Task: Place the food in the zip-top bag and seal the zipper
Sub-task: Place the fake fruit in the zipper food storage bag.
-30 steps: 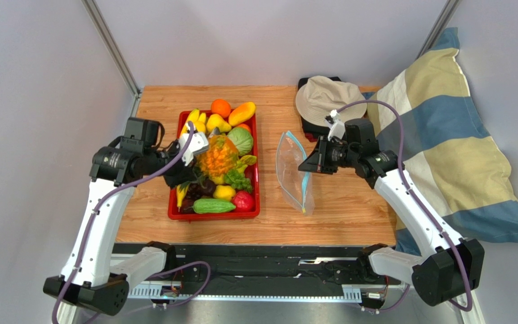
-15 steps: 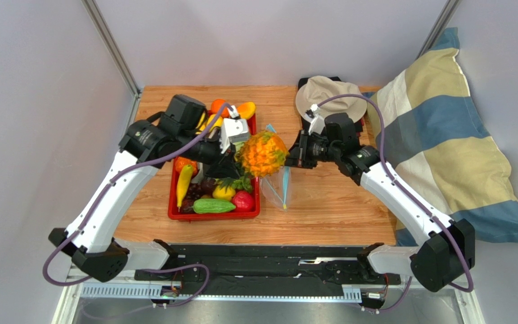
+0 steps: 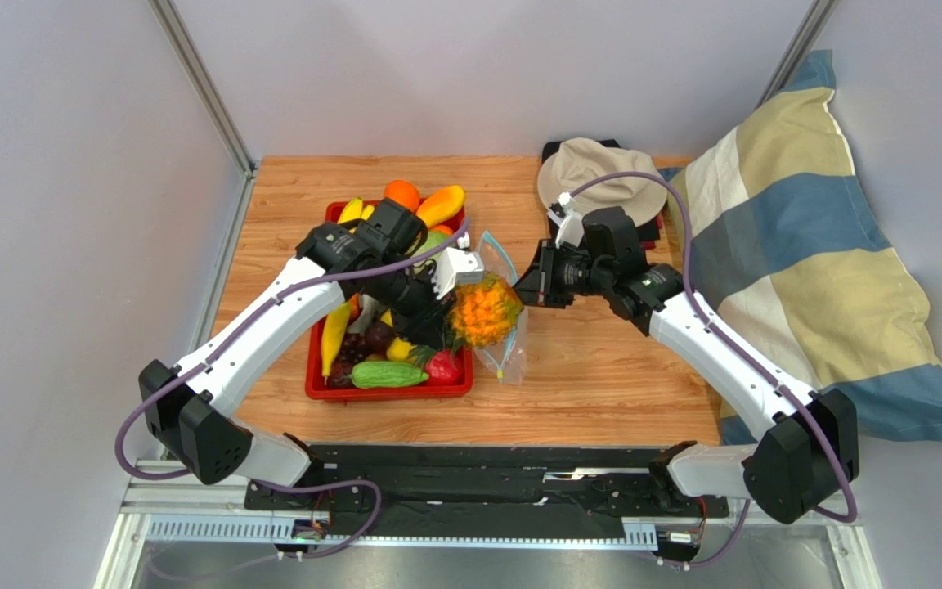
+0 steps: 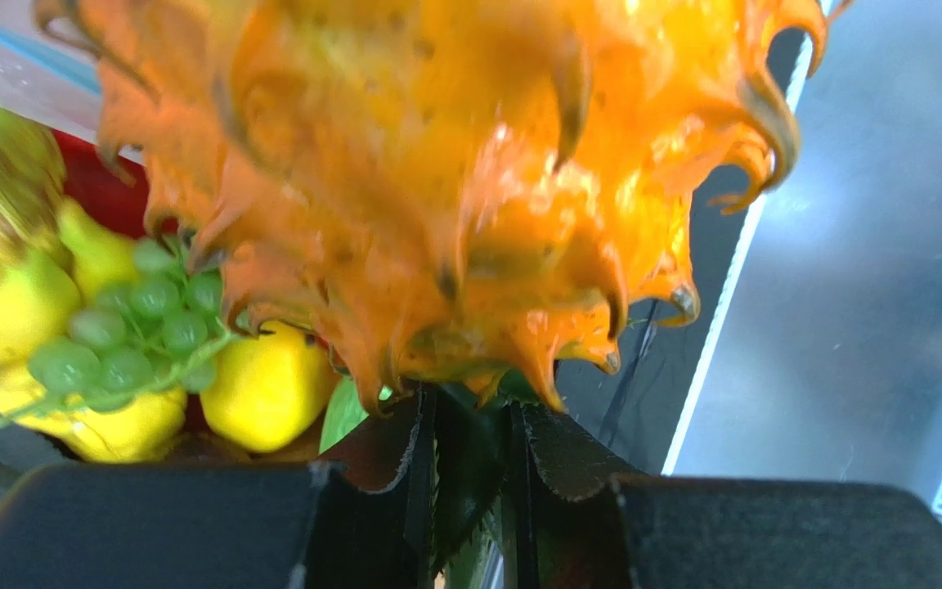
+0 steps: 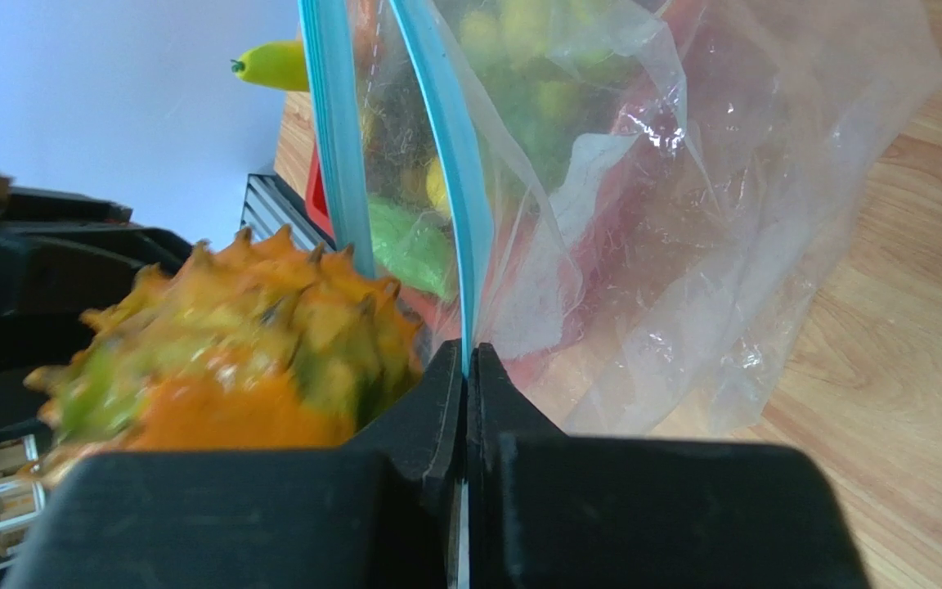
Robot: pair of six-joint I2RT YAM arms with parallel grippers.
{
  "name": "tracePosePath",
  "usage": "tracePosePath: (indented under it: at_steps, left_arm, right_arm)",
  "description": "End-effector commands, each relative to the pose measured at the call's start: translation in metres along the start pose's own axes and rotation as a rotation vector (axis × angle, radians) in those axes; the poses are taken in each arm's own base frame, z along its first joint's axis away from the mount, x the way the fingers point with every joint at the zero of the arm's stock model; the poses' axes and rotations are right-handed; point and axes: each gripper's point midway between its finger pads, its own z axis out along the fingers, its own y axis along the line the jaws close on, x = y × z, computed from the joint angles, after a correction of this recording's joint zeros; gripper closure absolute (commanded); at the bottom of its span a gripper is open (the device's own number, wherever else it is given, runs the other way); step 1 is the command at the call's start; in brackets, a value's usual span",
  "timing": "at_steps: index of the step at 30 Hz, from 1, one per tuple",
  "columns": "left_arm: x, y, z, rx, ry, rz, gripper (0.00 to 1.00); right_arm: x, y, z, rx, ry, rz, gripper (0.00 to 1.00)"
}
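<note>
My left gripper [image 3: 454,322] is shut on the green leaves of the orange pineapple [image 3: 483,311], which fills the left wrist view [image 4: 439,184]. It hangs at the open mouth of the clear zip-top bag [image 3: 510,354]. My right gripper [image 3: 530,290] is shut on one lip of the blue-green zipper [image 5: 449,160] and holds the bag [image 5: 685,246] upright on the table. The pineapple [image 5: 243,356] sits to the left of the two zipper lips in the right wrist view. The remaining food, such as the green cucumber [image 3: 388,376], red apple [image 3: 444,366] and green grapes [image 4: 132,344], lies in the red tray [image 3: 316,388].
A beige hat [image 3: 593,172] on a dark object lies at the table's back right. A striped pillow [image 3: 808,258] leans off the right edge. An orange [image 3: 401,194] and a mango [image 3: 442,205] sit at the tray's far end.
My left gripper carried the pineapple from over the tray to the right and down to the bag's mouth. My right gripper held the bag's zipper edge and moved slightly left, keeping the bag up.
</note>
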Motion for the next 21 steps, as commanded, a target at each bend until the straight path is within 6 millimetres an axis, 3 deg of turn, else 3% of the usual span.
tracePosePath:
  at_steps: [1, 6, 9, 16, 21]
  left_arm:
    - [0.032, 0.006, 0.000, -0.021, 0.092, -0.018, 1.00]
    - [0.049, 0.006, 0.004, -0.004, 0.164, -0.047, 1.00]
    - [0.049, 0.008, 0.006, 0.002, 0.193, -0.096, 1.00]
    - [0.009, -0.009, 0.006, 0.150, 0.176, -0.280, 1.00]
    - [-0.008, -0.015, 0.012, 0.262, 0.169, -0.473, 1.00]
  right_arm:
    - [-0.020, 0.025, -0.016, -0.066, -0.094, -0.115, 1.00]
    - [-0.023, 0.030, -0.027, -0.061, -0.124, -0.195, 1.00]
    - [-0.025, 0.036, -0.032, -0.079, -0.132, -0.233, 1.00]
    - [-0.019, 0.045, -0.033, -0.093, -0.138, -0.346, 1.00]
    - [-0.013, 0.055, -0.038, -0.079, -0.153, -0.455, 1.00]
